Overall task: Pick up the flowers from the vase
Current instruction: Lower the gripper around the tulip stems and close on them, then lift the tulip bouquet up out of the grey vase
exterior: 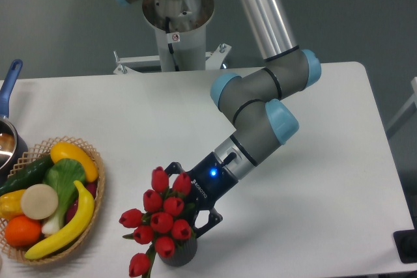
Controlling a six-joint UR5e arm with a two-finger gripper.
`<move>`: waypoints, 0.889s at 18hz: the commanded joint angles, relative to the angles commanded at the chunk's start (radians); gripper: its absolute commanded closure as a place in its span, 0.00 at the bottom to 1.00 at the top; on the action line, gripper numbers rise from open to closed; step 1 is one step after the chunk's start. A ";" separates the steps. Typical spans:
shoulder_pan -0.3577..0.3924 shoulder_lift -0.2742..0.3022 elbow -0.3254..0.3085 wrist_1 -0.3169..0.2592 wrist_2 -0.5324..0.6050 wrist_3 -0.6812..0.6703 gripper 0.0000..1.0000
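Observation:
The flowers (160, 221), a bunch of red tulip buds with green stems, stand in the vase (178, 254), a short dark cylinder near the table's front edge. One bud (139, 265) hangs low at the vase's left. My gripper (184, 198) reaches in from the upper right at bud height. Its two black fingers are spread wide, one (172, 166) above the bunch and one (207, 218) at its right. The fingertips are partly hidden behind the buds. I cannot tell whether they touch the flowers.
A wicker basket (99, 190) with a banana, orange, cucumber and other produce sits at the front left. A blue-handled pot (9, 83) is at the left edge. The arm's base (177, 14) stands behind the table.

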 joint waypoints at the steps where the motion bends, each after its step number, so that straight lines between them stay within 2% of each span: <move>1: 0.002 0.000 0.002 -0.002 0.000 0.000 0.97; 9: 0.014 0.011 0.005 -0.002 -0.023 -0.008 0.98; 16: 0.015 0.072 0.005 -0.002 -0.055 -0.058 0.98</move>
